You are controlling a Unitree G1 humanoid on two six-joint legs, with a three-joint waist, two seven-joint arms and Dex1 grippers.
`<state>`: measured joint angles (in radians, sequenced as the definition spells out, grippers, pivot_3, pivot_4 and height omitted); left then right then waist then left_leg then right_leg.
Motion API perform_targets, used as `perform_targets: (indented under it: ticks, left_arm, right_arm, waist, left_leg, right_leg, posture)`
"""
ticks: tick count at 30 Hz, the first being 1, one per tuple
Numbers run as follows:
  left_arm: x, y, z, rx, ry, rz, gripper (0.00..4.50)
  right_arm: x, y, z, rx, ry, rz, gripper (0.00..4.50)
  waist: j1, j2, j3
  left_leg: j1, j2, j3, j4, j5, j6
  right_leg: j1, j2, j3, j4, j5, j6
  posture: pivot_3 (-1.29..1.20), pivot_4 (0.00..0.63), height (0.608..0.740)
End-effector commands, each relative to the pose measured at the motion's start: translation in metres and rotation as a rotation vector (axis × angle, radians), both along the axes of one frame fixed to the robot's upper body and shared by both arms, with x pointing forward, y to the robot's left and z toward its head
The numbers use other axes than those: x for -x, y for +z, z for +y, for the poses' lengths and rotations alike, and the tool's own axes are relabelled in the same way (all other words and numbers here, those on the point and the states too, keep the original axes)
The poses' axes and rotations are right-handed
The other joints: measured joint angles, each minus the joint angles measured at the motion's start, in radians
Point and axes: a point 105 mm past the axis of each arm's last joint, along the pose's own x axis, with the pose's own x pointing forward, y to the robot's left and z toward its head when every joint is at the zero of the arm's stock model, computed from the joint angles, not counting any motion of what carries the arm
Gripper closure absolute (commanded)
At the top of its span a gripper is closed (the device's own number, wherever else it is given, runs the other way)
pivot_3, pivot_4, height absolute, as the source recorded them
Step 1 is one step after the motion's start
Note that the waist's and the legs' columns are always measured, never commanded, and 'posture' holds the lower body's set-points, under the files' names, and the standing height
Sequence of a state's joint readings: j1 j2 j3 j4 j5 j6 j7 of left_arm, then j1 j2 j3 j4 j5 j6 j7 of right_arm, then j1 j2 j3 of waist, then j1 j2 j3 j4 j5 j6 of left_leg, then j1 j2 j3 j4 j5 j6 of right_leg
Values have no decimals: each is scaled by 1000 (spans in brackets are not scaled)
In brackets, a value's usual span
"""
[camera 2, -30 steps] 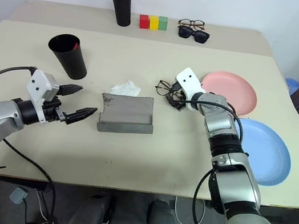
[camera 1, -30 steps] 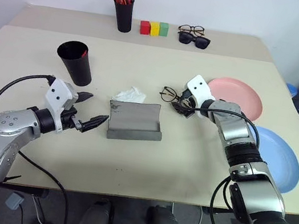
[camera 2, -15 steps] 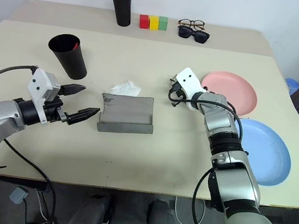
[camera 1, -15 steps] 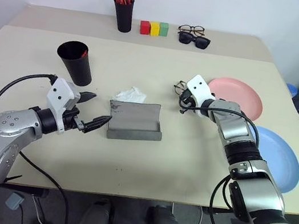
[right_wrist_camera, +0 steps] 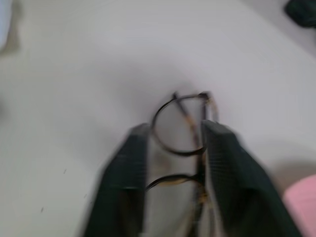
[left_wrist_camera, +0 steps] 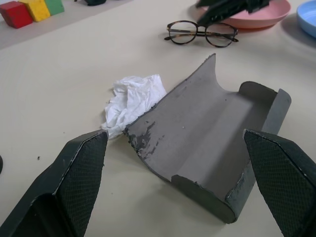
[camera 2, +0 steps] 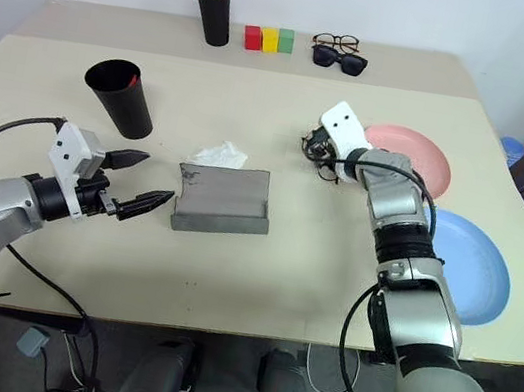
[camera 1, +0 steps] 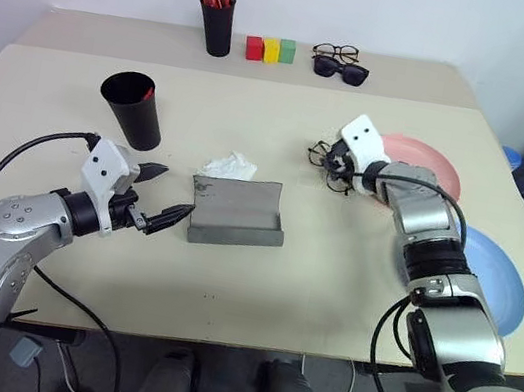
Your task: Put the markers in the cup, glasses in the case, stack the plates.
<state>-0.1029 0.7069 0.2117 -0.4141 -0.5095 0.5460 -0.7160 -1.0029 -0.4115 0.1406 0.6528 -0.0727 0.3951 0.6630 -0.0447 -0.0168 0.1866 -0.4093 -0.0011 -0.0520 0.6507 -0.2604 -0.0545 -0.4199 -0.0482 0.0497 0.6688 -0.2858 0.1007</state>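
One pair of thin wire-framed glasses (right_wrist_camera: 185,123) lies below the right gripper's (camera 1: 338,169) parted fingers (right_wrist_camera: 129,168), on the desk (camera 1: 329,279) beside the pink plate (camera 1: 430,165). The light blue plate (camera 1: 495,283) lies nearer the desk's front edge, apart from the pink one. To the left of the glasses the dark grey case (camera 1: 236,212) lies open on the desk, a crumpled white tissue (camera 1: 227,165) touching its back edge. The left gripper (camera 1: 163,194) hovers just beside the case's left end, its fingers (left_wrist_camera: 81,168) spread wide and holding nothing. Further left stands the black cup (camera 1: 133,109), something red showing inside. Along the back of the desk are a slimmer pen pot (camera 1: 216,20), three coloured blocks (camera 1: 271,49), and two more pairs of glasses (camera 1: 338,62).
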Motion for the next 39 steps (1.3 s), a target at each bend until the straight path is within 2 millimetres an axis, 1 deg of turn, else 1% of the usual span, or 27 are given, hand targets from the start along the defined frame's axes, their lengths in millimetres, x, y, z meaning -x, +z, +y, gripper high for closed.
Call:
perform_targets:
  ticks: [1, 7, 14, 24, 30, 33, 36, 39]
  left_arm:
    - [-1, 8, 0, -3, -2, -49, 0]
    - [-3, 5, 0, 1, -4, -53, 0]
    - [0, 1, 2, 5, 4, -55, 0]
    - [0, -1, 1, 4, 3, -51, 0]
    - [-1, -2, 2, 2, 1, -50, 0]
    - [-1, -3, 3, 0, 1, -51, 0]
    - [-1, -4, 4, 0, 1, -51, 0]
    - [-1, -6, 5, -1, 1, -49, 0]
  right_arm:
    - [-6, 10, -10, 28, -16, 10, 2223]
    - [-12, 2, -17, 50, -17, 55, 2223]
    - [-16, -4, -16, 68, -13, 76, 2223]
    - [-18, -9, -15, -30, -58, 128, 2223]
    - [-17, -11, -15, -47, -60, 147, 2223]
    - [-17, -12, -16, -48, -60, 151, 3015]
    - [-17, -12, -15, -49, -55, 151, 4474]
    - [-17, -12, -14, -46, -47, 149, 4474]
  waist:
    - [0, 0, 0]
    - [0, 0, 0]
    - [-3, 0, 0]
    - [-2, 0, 0]
    - [-2, 0, 0]
    - [-2, 0, 0]
    - [-3, 0, 0]
    - [-2, 0, 0]
  left_leg:
    - [0, 0, 0, 0, 0, 0]
    - [0, 0, 1, 0, 0, 0]
    - [0, 0, 1, -1, 0, 0]
    - [0, 0, 1, 0, 0, 0]
    - [0, 0, 1, 0, 0, 0]
    - [0, 0, 1, -1, 0, 0]
    - [0, 0, 1, 0, 0, 0]
    - [0, 0, 1, -1, 0, 0]
  right_leg:
    - [0, 0, 0, 0, 0, 0]
    - [0, 0, 0, 0, 0, 0]
    - [0, 0, 0, 0, 0, 0]
    - [0, 0, 0, 0, 0, 0]
    - [0, 0, 0, 0, 0, 0]
    - [0, 0, 0, 0, 0, 0]
    - [0, 0, 0, 0, 0, 0]
    - [0, 0, 0, 0, 0, 0]
  posture:
    - [0, 150, 740]
    - [0, 150, 740]
    - [0, 150, 740]
    - [0, 150, 740]
    - [0, 150, 740]
    - [0, 150, 740]
    - [0, 150, 740]
    - [0, 150, 740]
